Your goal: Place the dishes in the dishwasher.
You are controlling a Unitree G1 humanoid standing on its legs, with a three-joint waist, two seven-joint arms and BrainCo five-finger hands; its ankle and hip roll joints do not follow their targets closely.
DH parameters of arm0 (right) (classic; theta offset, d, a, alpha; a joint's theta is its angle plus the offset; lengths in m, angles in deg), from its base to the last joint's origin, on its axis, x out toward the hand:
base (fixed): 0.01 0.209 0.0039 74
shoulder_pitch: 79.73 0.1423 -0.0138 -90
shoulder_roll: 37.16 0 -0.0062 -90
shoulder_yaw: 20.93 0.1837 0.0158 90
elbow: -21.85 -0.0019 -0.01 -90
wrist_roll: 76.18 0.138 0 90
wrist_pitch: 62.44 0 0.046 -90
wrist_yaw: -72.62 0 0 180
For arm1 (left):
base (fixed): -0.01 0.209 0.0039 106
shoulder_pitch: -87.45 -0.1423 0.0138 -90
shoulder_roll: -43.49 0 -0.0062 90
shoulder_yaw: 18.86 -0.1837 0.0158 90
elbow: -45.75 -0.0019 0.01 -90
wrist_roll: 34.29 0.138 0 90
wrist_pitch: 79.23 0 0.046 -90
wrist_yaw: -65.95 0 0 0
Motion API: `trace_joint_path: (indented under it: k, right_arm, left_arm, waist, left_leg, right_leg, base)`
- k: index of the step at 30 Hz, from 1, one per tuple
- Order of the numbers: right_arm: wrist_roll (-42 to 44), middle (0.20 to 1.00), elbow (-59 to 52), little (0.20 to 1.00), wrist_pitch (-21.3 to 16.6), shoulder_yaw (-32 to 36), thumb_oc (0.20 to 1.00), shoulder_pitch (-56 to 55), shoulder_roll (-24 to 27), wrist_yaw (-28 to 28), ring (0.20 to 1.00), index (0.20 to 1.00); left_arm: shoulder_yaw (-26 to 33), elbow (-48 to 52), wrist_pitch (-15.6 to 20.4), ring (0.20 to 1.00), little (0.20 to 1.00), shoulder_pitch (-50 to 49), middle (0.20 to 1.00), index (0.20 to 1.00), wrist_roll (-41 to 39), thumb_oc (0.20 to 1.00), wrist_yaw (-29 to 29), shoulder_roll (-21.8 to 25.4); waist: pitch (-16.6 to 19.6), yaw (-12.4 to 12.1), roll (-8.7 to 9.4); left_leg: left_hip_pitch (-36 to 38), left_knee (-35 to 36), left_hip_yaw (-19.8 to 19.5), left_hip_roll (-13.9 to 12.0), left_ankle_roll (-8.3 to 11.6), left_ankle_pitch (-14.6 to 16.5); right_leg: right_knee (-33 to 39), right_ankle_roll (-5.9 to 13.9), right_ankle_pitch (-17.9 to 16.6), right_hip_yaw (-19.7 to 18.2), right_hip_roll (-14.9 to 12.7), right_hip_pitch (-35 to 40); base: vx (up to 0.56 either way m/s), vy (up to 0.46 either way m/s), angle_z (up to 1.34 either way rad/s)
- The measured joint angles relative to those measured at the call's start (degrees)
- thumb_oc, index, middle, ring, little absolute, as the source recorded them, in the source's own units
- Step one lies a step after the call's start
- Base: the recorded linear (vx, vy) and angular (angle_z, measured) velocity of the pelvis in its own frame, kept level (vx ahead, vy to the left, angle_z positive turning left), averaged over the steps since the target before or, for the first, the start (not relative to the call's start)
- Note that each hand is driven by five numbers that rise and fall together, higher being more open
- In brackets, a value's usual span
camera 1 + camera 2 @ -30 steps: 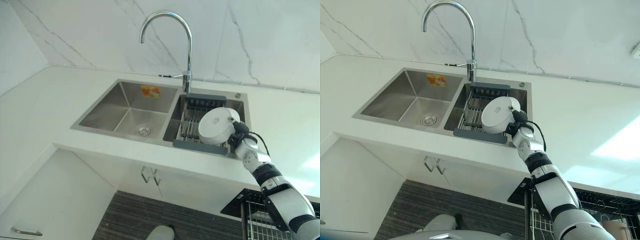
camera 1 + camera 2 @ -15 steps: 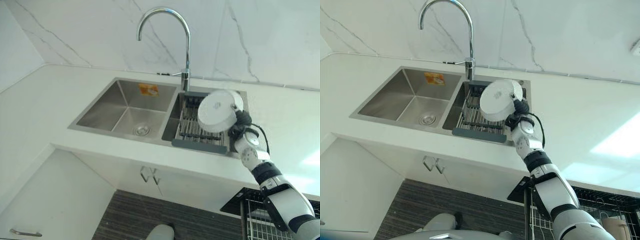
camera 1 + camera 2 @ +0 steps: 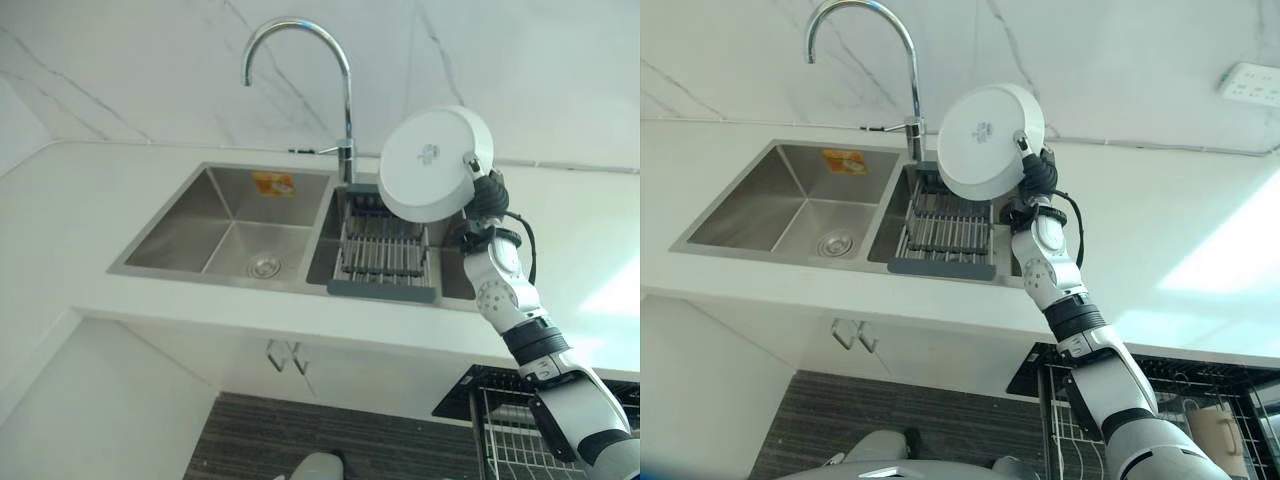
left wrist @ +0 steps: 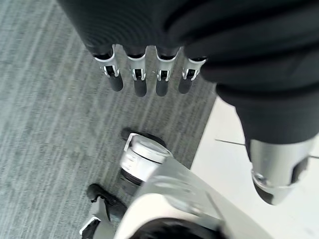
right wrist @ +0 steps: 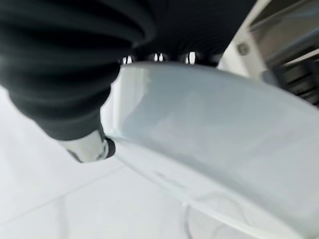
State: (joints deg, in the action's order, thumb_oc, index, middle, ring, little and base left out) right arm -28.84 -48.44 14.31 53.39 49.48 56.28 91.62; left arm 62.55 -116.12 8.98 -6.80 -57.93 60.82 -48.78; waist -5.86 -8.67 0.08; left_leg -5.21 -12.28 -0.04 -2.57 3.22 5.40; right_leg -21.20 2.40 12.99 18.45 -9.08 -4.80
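My right hand (image 3: 487, 192) pinches a round white plate (image 3: 434, 164) by its rim, thumb on the underside, and holds it tilted up in the air above the sink's right basin. The same white plate (image 5: 209, 144) fills the space past the thumb (image 5: 87, 148) in the right wrist view. Below it a grey dish rack (image 3: 383, 258) rests across the right basin, with no dishes on it. An open dishwasher rack (image 3: 1160, 400) of wire shows at the lower right, under the counter. My left hand (image 4: 144, 69) hangs over the grey floor with straight fingers, holding nothing.
A steel double sink (image 3: 230, 225) is set in the white counter (image 3: 60, 200), with a tall curved tap (image 3: 300, 60) between the basins. A marble wall (image 3: 150, 70) rises behind. White cabinet doors (image 3: 280, 355) stand below the counter edge.
My right hand has lifted the plate from just over the dish rack to well above the sink and turned its underside towards me. The camera has shifted a little to the right.
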Motion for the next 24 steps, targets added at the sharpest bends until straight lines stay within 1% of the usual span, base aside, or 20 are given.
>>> trace_joint_path:
  k: [7,11,14,16,17,18,20,21,22,24]
  right_arm:
    - [-0.2,0.200,-3.7,0.200,0.1,-0.1,0.200,-0.4,1.1,1.7,0.200,0.200]
    - [-2.0,0.200,-11.3,0.200,0.2,-0.1,0.200,-3.3,1.4,1.9,0.200,0.200]
    - [-2.4,0.200,-17.2,0.200,0.4,0.2,0.200,-7.6,3.5,2.1,0.200,0.200]
    - [-2.4,0.200,-19.0,0.200,0.5,0.7,0.200,-9.8,4.4,2.0,0.200,0.200]
    - [-2.4,0.200,-20.3,0.200,0.6,1.9,0.200,-11.7,4.9,1.7,0.200,0.200]
    - [-2.4,0.200,-21.8,0.200,0.6,2.9,0.200,-13.7,5.4,1.5,0.200,0.200]
    - [-2.4,0.200,-24.2,0.200,0.8,3.8,0.200,-17.3,6.7,1.3,0.200,0.200]
    - [-2.4,0.200,-25.6,0.200,0.9,4.3,0.200,-18.8,7.2,1.2,0.200,0.200]
    - [-2.4,0.200,-26.2,0.200,0.9,4.5,0.200,-19.5,7.5,1.1,0.200,0.200]
    - [-2.4,0.200,-27.6,0.200,0.9,5.9,0.200,-21.2,8.0,0.6,0.200,0.200]
  left_arm:
    - [0.0,0.3,0.0,1.000,1.000,0.4,1.000,1.000,0.0,1.000,0.3,-0.2]
    - [0.0,0.2,0.0,1.000,1.000,-0.2,1.000,1.000,0.0,1.000,0.4,-0.4]
    - [0.0,0.2,0.0,1.000,1.000,-0.1,1.000,1.000,0.0,1.000,0.5,-0.9]
    - [0.1,0.2,0.0,1.000,1.000,-0.4,1.000,1.000,0.0,1.000,0.7,-1.3]
    - [0.1,0.2,0.0,1.000,1.000,0.1,1.000,1.000,0.0,1.000,1.0,-1.3]
    - [0.1,0.3,0.1,1.000,1.000,0.1,1.000,1.000,0.0,1.000,1.3,-1.4]
    - [0.1,0.2,0.1,1.000,1.000,-0.1,1.000,1.000,0.0,1.000,1.6,-1.3]
    - [0.2,0.2,0.1,1.000,1.000,-0.3,1.000,1.000,0.0,1.000,1.7,-1.3]
    - [0.3,0.2,0.1,1.000,1.000,-0.4,1.000,1.000,0.0,1.000,1.7,-1.3]
    - [0.7,0.1,0.1,1.000,1.000,-0.7,1.000,1.000,0.0,1.000,1.7,-1.2]
  waist:
    - [0.1,1.3,0.16]
    - [0.2,3.4,0.33]
    - [0.3,4.8,0.48]
    - [0.6,5.7,0.53]
    - [0.7,7.2,0.76]
    - [0.7,7.2,0.78]
    - [0.9,8.1,0.86]
    - [1.0,9.5,0.85]
    - [1.0,10.2,0.85]
    - [1.1,10.7,0.64]
  left_leg:
    - [0.3,0.1,1.7,-0.5,0.04,0.1]
    - [0.4,0.3,3.3,-0.9,0.02,0.1]
    - [1.7,1.2,5.7,-1.3,0.01,0.1]
    - [1.7,1.3,6.3,-1.5,-0.06,0.2]
    - [1.9,1.3,7.3,-1.7,-0.04,0.2]
    - [2.3,1.5,7.9,-1.8,-0.04,0.2]
    - [3.2,2.1,9.6,-2.1,0.00,0.3]
    - [3.5,2.2,10.4,-2.3,0.03,0.4]
    - [3.5,2.2,10.7,-2.4,0.05,0.4]
    - [3.9,2.3,12.1,-2.9,0.17,0.5]
  right_leg:
    - [-0.3,-0.16,-0.2,-1.9,0.5,-1.0]
    - [-0.1,-0.22,-0.6,-3.5,1.1,-1.9]
    - [0.0,-0.24,-1.1,-5.6,1.6,-2.4]
    - [0.0,-0.17,-1.3,-6.5,1.8,-2.9]
    - [0.2,0.05,-1.5,-7.3,2.1,-3.3]
    - [0.2,0.11,-1.5,-7.9,2.3,-3.4]
    - [0.2,0.14,-1.7,-9.6,2.8,-3.7]
    - [0.2,0.13,-1.9,-10.2,3.1,-4.1]
    - [0.3,0.15,-2.0,-10.6,3.3,-4.2]
    - [0.3,0.03,-2.3,-11.8,3.9,-4.4]
  base:
    - [-0.05,0.006,-0.13]
    - [-0.04,0.021,-0.23]
    - [-0.02,0.018,-0.34]
    - [-0.02,0.009,-0.32]
    - [-0.02,0.005,-0.29]
    - [-0.03,0.002,-0.44]
    - [-0.02,0.001,-0.48]
    - [-0.01,0.003,-0.34]
    - [-0.01,0.002,-0.39]
    - [0.00,-0.003,-0.39]
